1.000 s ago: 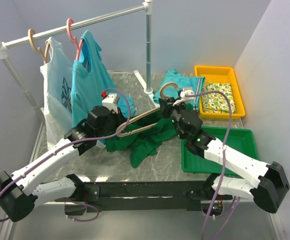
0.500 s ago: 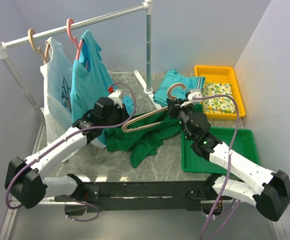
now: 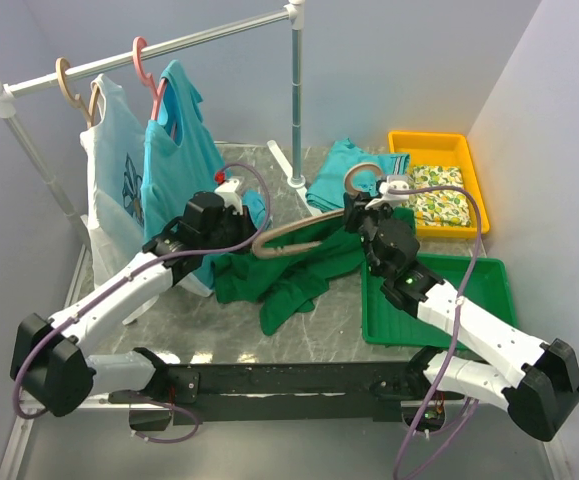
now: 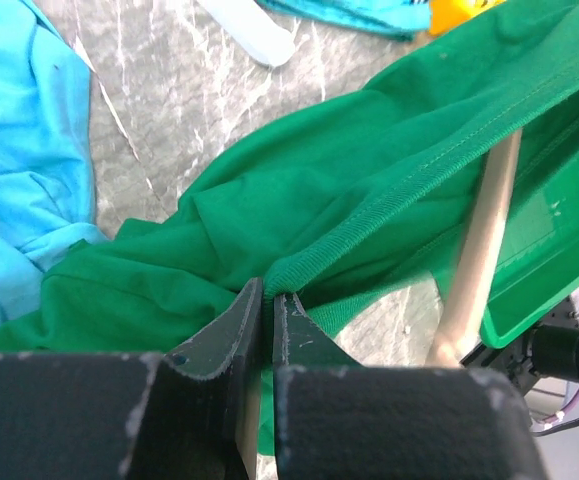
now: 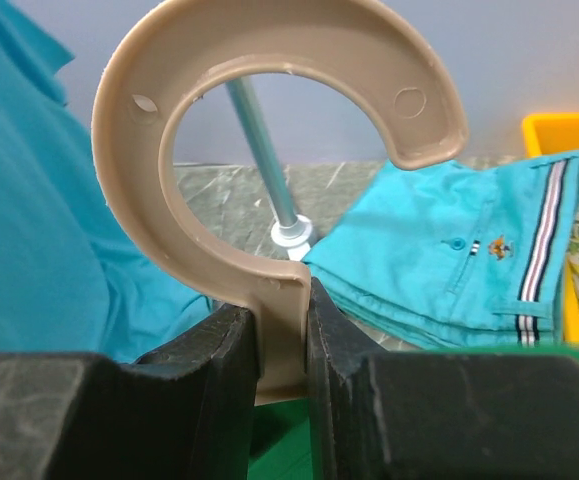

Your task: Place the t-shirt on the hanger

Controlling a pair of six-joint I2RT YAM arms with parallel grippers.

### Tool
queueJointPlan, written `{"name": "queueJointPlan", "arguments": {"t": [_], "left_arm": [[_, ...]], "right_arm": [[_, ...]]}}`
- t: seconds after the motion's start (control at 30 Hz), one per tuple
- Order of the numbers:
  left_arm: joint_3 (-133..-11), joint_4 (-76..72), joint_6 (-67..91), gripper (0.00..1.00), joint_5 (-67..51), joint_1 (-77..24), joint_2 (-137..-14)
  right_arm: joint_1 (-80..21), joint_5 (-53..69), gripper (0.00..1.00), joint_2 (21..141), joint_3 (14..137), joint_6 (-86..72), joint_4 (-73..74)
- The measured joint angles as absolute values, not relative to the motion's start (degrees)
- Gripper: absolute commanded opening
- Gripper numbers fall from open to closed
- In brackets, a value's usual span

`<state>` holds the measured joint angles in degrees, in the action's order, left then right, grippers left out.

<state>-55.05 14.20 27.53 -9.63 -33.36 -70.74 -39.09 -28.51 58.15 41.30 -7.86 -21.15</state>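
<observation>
Both jaws grip: left gripper (image 4: 267, 300) pinches the t-shirt (image 3: 289, 275) by its ribbed edge, right gripper (image 5: 283, 318) clamps the hanger (image 3: 299, 232) below its hook; the t-shirt droops onto the table (image 3: 199, 330), 6 o'clock of the hanger.

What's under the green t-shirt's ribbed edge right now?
A beige hanger arm passes under the t-shirt's edge; past it, fabric hides the rest. The hook is outside, in the right gripper.

My t-shirt (image 3: 291, 278) is plain dark green and the hanger (image 3: 294, 233) is beige. At ten o'clock hang a turquoise shirt (image 3: 181, 165) and a white shirt (image 3: 104, 195) with blue print. The surface (image 3: 219, 325) is grey and marble-veined. At two o'clock sits a yellow tray (image 3: 427, 137), at four o'clock a green tray (image 3: 484, 280).
</observation>
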Motion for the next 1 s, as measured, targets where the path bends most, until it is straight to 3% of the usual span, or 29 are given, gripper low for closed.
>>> {"name": "queueJointPlan", "arguments": {"t": [0.53,1.0], "left_arm": [[-52.9,14.55,27.59,0.01,-8.05,-32.75,-59.77],[-68.34,22.35,21.26,0.01,-7.75,-32.38,-59.51]], "right_arm": [[-38.26,-33.39,0.0,60.07,45.41,-9.17,-18.65],[-42.41,-33.5,0.0,62.15,50.81,-0.95,-18.46]]}}
